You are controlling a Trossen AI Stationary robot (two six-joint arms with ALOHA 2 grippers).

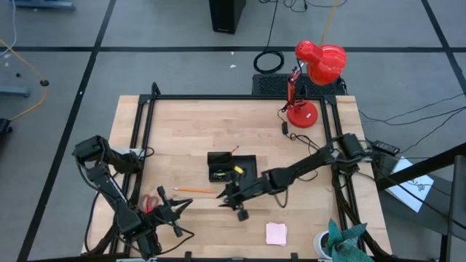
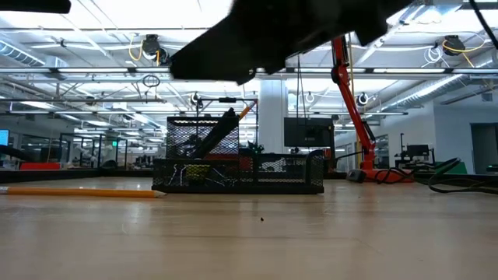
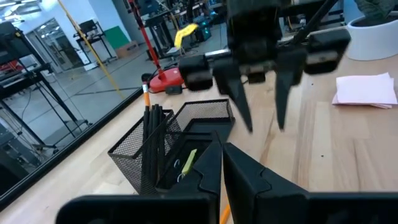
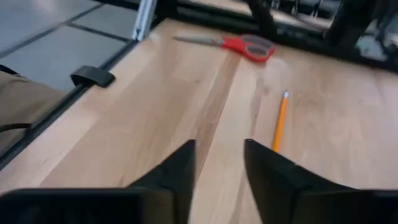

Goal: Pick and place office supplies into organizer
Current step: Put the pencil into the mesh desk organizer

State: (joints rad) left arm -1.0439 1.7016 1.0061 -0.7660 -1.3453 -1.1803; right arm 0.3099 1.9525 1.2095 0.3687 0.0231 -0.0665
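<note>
The right gripper (image 1: 231, 201) hangs well above the wood just in front of the organizer, its two dark tapering fingers (image 4: 180, 163) parted with bare planks showing through the gap and nothing between them. The left gripper (image 1: 175, 206) sits at the near left of the table, its two matte black wedge-shaped fingers (image 3: 208, 171) pressed almost together, only a thin slit showing, holding nothing. Between the two grippers lies the long orange hexagonal pencil (image 1: 193, 190), flat on the pale planked wooden table (image 1: 182, 138). The red-handled metal scissors (image 1: 151, 203) lie at the left arm's far side, partly covered by it from above. The small black wire-mesh desk organizer (image 1: 231, 167) stands mid-table; thin black pens (image 3: 152, 146) lean in its taller compartment, and a small yellow-green piece (image 3: 189, 160) lies in the shallow one. Its other contents are too tangled behind the mesh to make out. A pale pink square paper note pad (image 1: 276, 233) rests near the front right edge. A glossy red desk lamp (image 1: 312, 80) stands at the far right corner.
</note>
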